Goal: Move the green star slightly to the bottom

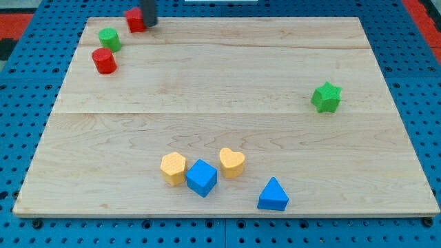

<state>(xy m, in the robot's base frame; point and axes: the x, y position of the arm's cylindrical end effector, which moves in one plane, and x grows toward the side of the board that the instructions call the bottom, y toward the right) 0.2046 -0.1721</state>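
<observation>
The green star [326, 97] lies on the wooden board [227, 83] at the view's right, about mid-height. My tip [149, 23] is at the board's top left, touching the right side of a red block [135, 20]. It is far from the green star, up and to the left of it.
A green block [109, 39] and a red cylinder [104, 60] sit at the top left. Near the bottom middle are a yellow block [173, 168], a blue cube [201, 178], a yellow heart [231, 162] and a blue triangle [273, 195].
</observation>
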